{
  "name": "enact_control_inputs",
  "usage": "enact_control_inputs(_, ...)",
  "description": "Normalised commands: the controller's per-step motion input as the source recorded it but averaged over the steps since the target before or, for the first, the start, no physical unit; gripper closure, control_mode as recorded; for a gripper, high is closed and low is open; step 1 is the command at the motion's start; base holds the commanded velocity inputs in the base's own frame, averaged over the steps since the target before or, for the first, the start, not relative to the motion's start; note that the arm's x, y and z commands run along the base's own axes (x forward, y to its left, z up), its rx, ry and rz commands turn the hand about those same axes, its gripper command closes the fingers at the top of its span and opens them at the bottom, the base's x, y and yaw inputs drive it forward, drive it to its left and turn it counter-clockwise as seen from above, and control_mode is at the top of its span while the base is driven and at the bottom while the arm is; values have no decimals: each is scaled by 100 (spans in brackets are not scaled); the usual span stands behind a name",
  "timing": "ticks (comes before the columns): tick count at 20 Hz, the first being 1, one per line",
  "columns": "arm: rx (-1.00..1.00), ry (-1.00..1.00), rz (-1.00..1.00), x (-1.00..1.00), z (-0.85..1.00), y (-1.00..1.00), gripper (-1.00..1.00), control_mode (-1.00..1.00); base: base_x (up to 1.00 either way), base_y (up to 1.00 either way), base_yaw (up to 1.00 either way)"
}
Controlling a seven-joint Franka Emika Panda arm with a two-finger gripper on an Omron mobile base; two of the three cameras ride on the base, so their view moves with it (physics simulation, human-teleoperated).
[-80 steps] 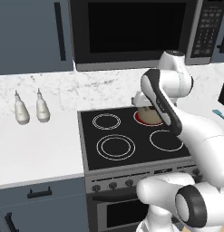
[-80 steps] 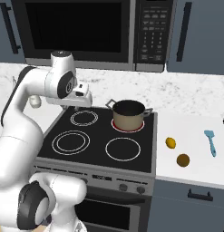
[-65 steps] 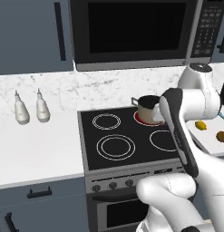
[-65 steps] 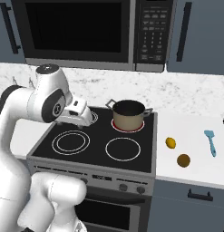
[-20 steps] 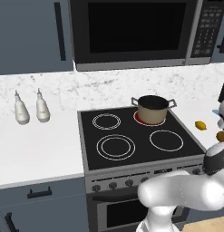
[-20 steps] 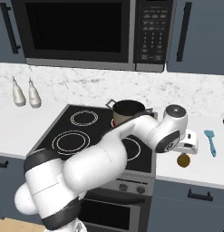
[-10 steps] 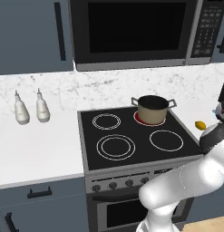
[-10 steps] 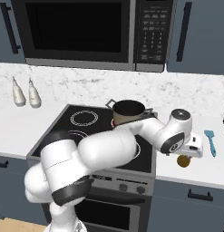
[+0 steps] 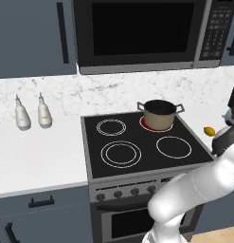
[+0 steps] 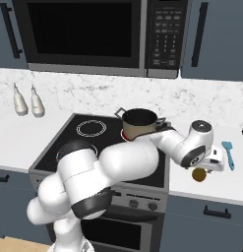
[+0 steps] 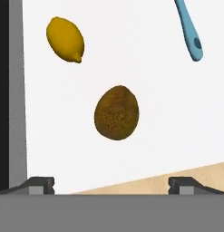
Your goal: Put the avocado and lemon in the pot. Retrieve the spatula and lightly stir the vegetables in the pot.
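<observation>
The brown avocado (image 11: 116, 112) lies on the white counter right of the stove, and my gripper (image 11: 112, 183) hangs open straight above it, fingertips wide on either side. From the right base view the hand (image 10: 214, 160) hovers just over the avocado (image 10: 199, 174). The yellow lemon (image 11: 65, 39) rests a little beyond the avocado, nearer the stove (image 11: 2, 90); it also shows as the lemon (image 9: 209, 131) beside my arm. The teal spatula (image 10: 228, 153) lies further right, its handle end (image 11: 188, 29) in the hand view. The tan pot (image 10: 139, 123) stands on the stove's back right burner.
Two pale bottles (image 9: 22, 116) (image 9: 44, 114) stand on the left counter. A microwave (image 10: 83, 34) hangs over the stove (image 9: 137, 147). The counter's front edge and the wooden floor (image 11: 177, 174) lie just below the avocado in the hand view.
The arm has swung from over the stove to the right-hand counter and come to hover above the avocado. The jaws have stayed open.
</observation>
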Motion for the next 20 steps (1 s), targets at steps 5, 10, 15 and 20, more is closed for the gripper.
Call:
enact_control_inputs(5, 0, 0, 0, 32, -30, 0, -100, -100, 0, 0, 0)
enact_control_inputs(10, 0, 1, 0, 25, -31, 0, -100, -100, 0, 0, 0)
enact_control_inputs(15, 0, 6, 0, 11, -24, -2, -100, -100, 0, 0, 0)
enact_control_inputs(20, 0, 5, 0, 0, -28, -17, -100, -100, 0, 0, 0)
